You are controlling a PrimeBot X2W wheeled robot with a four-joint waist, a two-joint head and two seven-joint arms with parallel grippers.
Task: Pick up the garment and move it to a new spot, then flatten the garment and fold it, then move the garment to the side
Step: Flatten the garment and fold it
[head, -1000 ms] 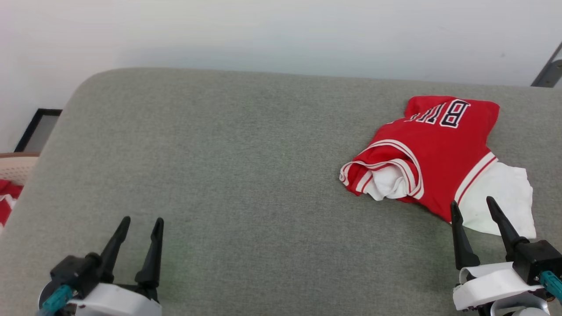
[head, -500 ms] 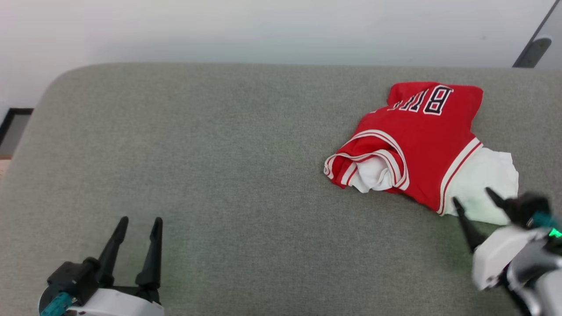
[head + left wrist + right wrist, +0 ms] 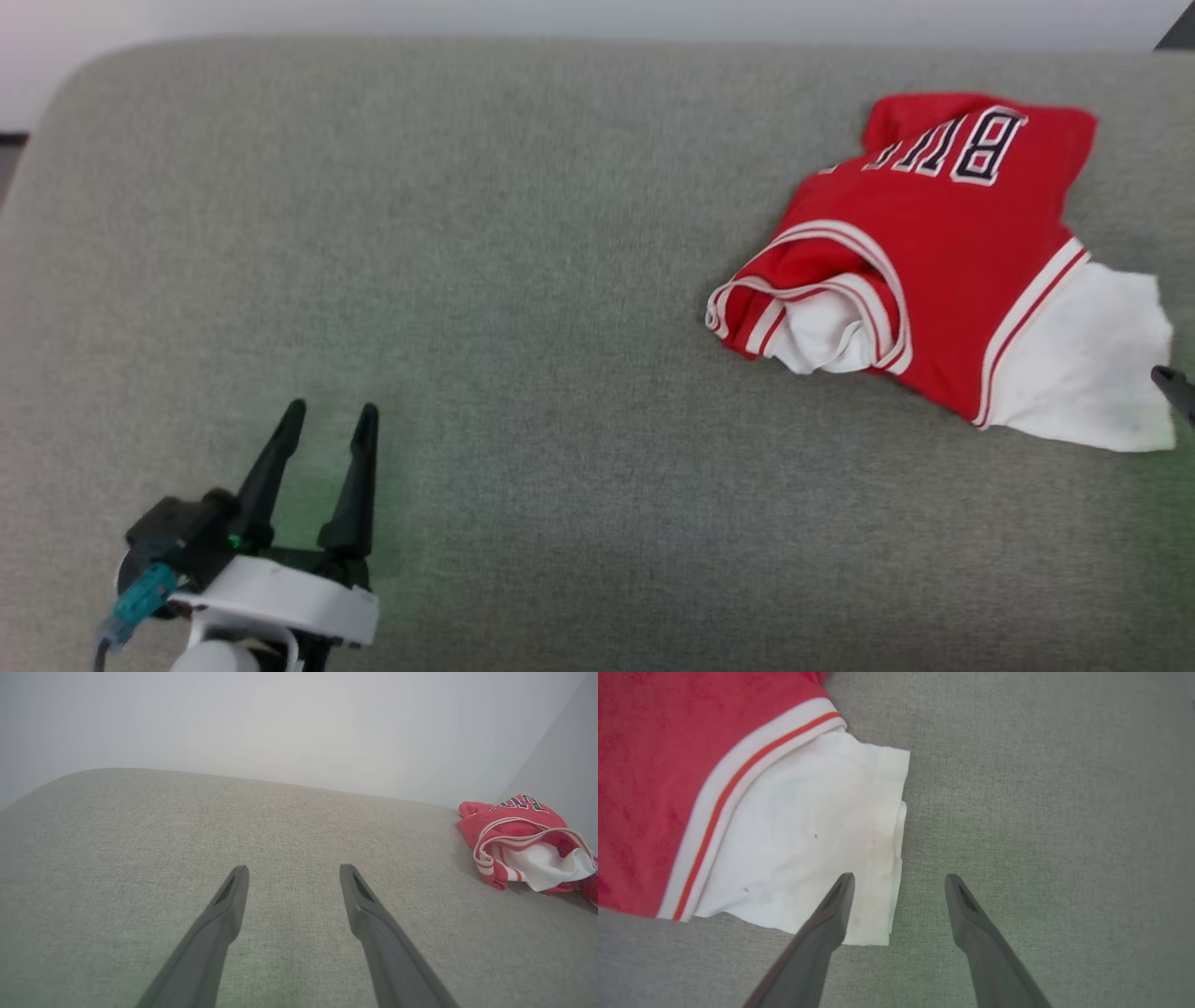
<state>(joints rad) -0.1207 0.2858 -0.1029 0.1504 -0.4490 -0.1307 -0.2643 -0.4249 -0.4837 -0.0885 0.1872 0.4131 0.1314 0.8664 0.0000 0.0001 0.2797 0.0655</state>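
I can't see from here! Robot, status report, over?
Left fingers open, empty. Right fingers open at edge of white sleeve. Red jersey bunched on grey cushion. Nothing in the way.

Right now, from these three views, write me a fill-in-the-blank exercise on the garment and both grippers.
1. The garment lies on the robot's ____ side of the grey cushion.
2. The left gripper stands ____, with nothing between its fingers.
3. In the right wrist view, one finger of the right gripper overlaps the sleeve, whose colour is ____.
4. The lettering on the garment sits on cloth coloured ____.

Missing words: right; open; white; red.
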